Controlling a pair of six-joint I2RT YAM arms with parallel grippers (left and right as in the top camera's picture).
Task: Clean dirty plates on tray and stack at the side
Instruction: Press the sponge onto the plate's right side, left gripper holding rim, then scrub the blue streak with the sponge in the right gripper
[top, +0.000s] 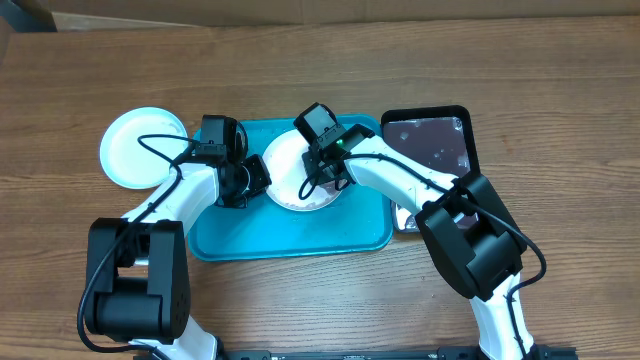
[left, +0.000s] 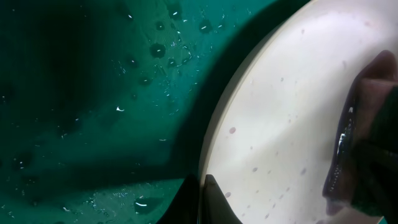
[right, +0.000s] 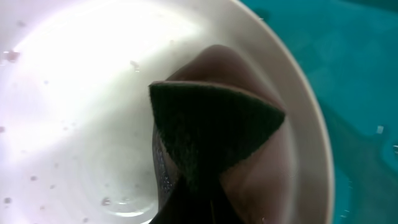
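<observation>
A white plate (top: 288, 172) lies on the turquoise tray (top: 290, 228), wet and speckled with droplets. My left gripper (top: 254, 181) is shut on the plate's left rim; in the left wrist view the rim (left: 214, 143) runs down between my fingertips (left: 203, 200). My right gripper (top: 323, 172) is shut on a dark green sponge (right: 211, 127), which is pressed onto the plate (right: 74, 93) near its right rim. The same sponge (left: 364, 149) shows at the right edge of the left wrist view. Any smear under the sponge is hidden.
A second pale plate (top: 140, 146) sits on the wooden table left of the tray. A glossy black tray (top: 432, 140) stands to the right of the turquoise one. The tray floor (left: 93, 93) is wet with water drops.
</observation>
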